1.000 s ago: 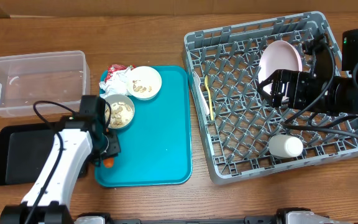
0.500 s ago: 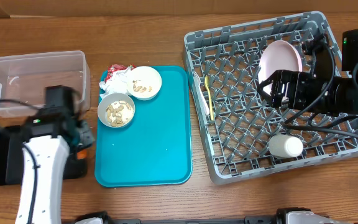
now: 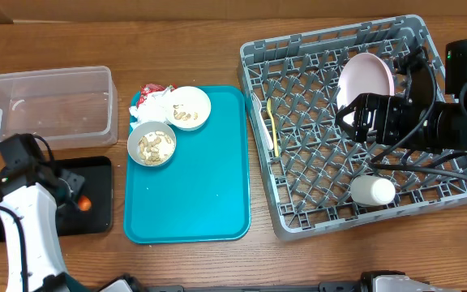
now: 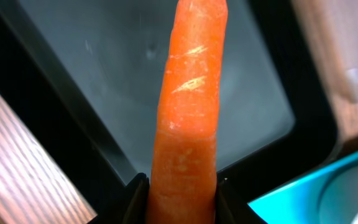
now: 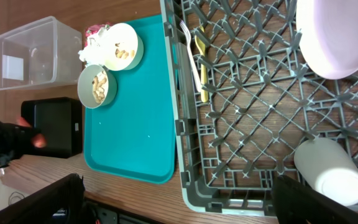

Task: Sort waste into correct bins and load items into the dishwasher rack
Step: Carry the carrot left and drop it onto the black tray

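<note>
My left gripper is shut on the orange carrot and holds it over the black tray. In the left wrist view the carrot sticks out from the gripper above the tray floor. My right gripper hovers open and empty over the grey rack. The rack holds the pink plate, white cup, yellow spoon and a fork. Two white bowls with beige scraps sit beside the napkin and red wrapper.
The clear tub stands behind the black tray at the far left. The teal serving tray lies between the bins and the rack. The bowls occupy its back left corner.
My left arm has carried the carrot from the teal tray's left edge leftwards to over the black tray. The right arm has not moved.
</note>
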Robot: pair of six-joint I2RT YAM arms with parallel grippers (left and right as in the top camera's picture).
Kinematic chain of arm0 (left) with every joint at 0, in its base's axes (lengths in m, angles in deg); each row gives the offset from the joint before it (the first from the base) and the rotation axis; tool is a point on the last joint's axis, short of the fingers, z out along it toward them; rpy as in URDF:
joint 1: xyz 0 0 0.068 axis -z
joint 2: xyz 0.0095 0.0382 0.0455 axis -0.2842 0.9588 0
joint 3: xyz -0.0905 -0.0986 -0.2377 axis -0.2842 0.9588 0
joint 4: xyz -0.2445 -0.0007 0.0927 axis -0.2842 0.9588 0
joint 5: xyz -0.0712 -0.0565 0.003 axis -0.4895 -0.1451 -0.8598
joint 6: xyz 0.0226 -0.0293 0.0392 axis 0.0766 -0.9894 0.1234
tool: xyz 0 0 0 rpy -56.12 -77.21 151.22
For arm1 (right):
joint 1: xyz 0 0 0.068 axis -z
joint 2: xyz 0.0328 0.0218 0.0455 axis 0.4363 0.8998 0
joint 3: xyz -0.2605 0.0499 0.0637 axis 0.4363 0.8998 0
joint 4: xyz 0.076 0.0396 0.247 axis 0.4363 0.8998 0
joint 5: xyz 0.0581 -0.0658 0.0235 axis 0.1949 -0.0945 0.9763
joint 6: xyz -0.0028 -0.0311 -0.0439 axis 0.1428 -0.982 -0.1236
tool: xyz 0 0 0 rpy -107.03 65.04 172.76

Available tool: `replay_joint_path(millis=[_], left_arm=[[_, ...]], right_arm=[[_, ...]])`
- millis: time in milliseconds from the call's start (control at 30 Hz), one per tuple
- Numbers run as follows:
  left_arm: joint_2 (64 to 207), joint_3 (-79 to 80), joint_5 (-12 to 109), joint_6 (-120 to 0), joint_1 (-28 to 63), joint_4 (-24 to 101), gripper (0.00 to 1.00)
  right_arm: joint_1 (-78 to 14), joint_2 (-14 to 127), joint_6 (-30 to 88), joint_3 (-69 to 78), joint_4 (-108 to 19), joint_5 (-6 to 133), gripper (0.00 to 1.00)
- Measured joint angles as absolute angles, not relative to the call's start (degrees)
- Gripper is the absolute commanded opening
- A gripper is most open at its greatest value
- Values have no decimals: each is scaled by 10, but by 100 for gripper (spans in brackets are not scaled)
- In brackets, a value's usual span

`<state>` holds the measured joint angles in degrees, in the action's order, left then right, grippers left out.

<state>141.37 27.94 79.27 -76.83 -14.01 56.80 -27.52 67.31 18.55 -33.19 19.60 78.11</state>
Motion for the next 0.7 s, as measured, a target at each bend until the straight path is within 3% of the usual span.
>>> replay_joint_path(millis=[100,167,267,367,400,700], left_arm=[[1422,307,783,-796,-140,553,12],[1423,313,782,-807,-140,551,32],[1423,314,781,-814,-140,542,44],[1423,314,776,-815,-140,543,75],[1423,314,772,-811,-140,544,79],[1423,197,744,-761,-139,642,71]], right_arm=[[-275,673,185,-332,197,781,100],[-275,673,185,-332,197,781,100],[-275,673,185,-332,199,781,100],[-275,673,185,-332,200,781,100],[-275,673,185,-332,200,781,100],[-275,673,186,-332,201,781,100]])
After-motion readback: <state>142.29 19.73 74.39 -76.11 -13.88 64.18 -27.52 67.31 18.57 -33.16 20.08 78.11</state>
